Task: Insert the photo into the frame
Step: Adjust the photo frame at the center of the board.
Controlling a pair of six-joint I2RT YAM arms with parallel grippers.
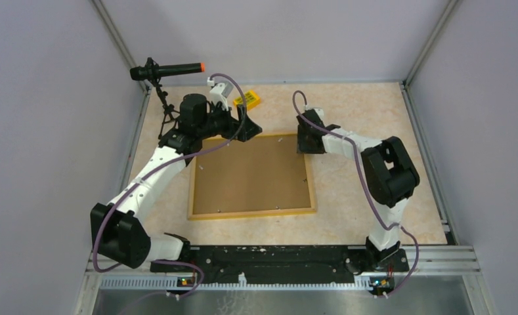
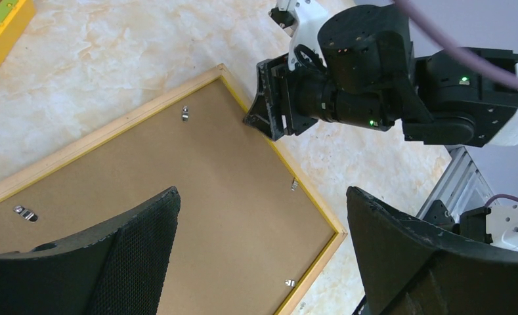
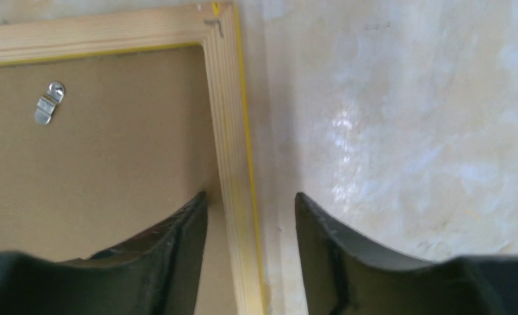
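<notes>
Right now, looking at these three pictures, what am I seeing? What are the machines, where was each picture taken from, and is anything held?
The machines are a left arm and a right arm, each ending in a two-finger gripper. The wide picture looks down from above. The other two come from wrist cameras, so the dark shapes at their bottom edges are fingers. On the table lies a wooden frame, back up, filled by a brown backing board, with a small yellow block beyond it. The left gripper hangs open above the frame. The right gripper straddles the frame's right rail, jaws apart, holding nothing. No photo is visible.
</notes>
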